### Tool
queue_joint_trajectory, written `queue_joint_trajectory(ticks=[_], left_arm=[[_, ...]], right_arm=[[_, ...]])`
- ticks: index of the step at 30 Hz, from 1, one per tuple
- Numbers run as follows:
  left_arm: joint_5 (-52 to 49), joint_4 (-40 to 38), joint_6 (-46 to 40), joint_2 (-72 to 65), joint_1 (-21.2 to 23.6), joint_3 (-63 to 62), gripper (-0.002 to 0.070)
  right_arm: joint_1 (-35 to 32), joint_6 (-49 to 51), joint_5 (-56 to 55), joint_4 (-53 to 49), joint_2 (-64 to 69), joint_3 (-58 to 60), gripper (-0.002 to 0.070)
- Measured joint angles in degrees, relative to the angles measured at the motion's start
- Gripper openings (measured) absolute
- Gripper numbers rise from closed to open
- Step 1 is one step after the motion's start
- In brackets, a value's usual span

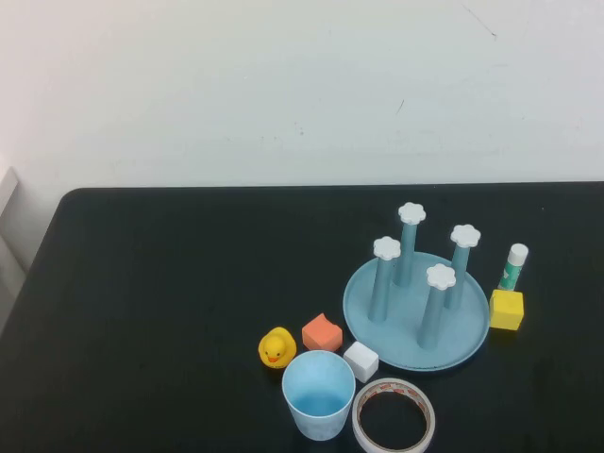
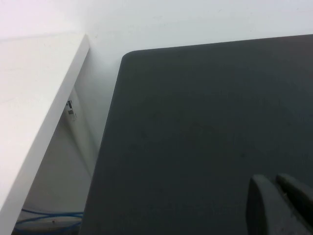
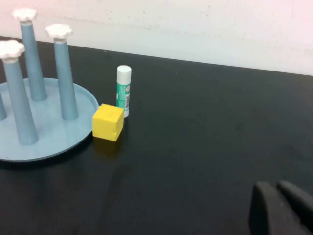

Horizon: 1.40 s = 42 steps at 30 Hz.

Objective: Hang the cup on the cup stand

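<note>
Neither gripper holds anything: the left gripper (image 2: pixel 281 203) and right gripper (image 3: pixel 281 208) rest fingers together, off the work. The pale blue plastic cup (image 1: pixel 319 394) stands upright near the teal four-post cup stand (image 1: pixel 416 302). Grasping comes first, probably by the left arm.

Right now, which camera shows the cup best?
The high view: the cup stands upright, whole, beside the tape roll. Neither wrist view shows it; left gripper sees bare table, right gripper faces the cup stand.

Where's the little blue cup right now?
In the high view the cup stands upright at the table's near edge, right of centre, between the duck and tape roll.
</note>
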State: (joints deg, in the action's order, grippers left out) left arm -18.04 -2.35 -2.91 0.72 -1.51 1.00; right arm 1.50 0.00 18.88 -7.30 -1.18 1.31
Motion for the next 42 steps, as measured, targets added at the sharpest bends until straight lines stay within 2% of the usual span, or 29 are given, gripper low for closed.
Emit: queue_joint_trajectory(ticks=[13,21,29,31,34,37,39,42], left_arm=[[0.0,0.0,0.2,0.0,0.0,0.0,-0.0002],[0.0,0.0,0.2,0.0,0.0,0.0,-0.0002],[0.0,-1.2,1.0,0.0,0.0,0.0,-0.0002],[0.3,-7.7,4.9,0.0,0.0,0.0,-0.0002],[0.5,-25.5,12.9,0.0,0.0,0.0,-0.0002],[0.7,-38.8,16.7,0.0,0.0,0.1,-0.0002],[2.0,-43.0,17.3,0.0,0.0,0.1,-0.0002],[4.2,-45.4,17.6,0.0,0.0,0.1,-0.0002]], right_arm=[[0.0,0.0,0.1,-0.1,0.0,0.0,-0.0001],[0.0,-0.7,0.5,-6.5,0.0,0.0,-0.0001],[0.0,-0.6,0.5,-4.2,0.0,-0.1,-0.0001],[0.0,-0.6,0.5,-0.9,0.0,-0.1,-0.0001],[0.0,-0.5,0.5,7.6,0.0,-0.1,-0.0001],[0.0,-0.5,0.7,22.5,0.0,-0.1,-0.0001],[0.0,-0.5,1.0,34.9,0.0,0.2,-0.0001],[0.0,-1.8,0.1,46.2,0.0,0.2,-0.0001]])
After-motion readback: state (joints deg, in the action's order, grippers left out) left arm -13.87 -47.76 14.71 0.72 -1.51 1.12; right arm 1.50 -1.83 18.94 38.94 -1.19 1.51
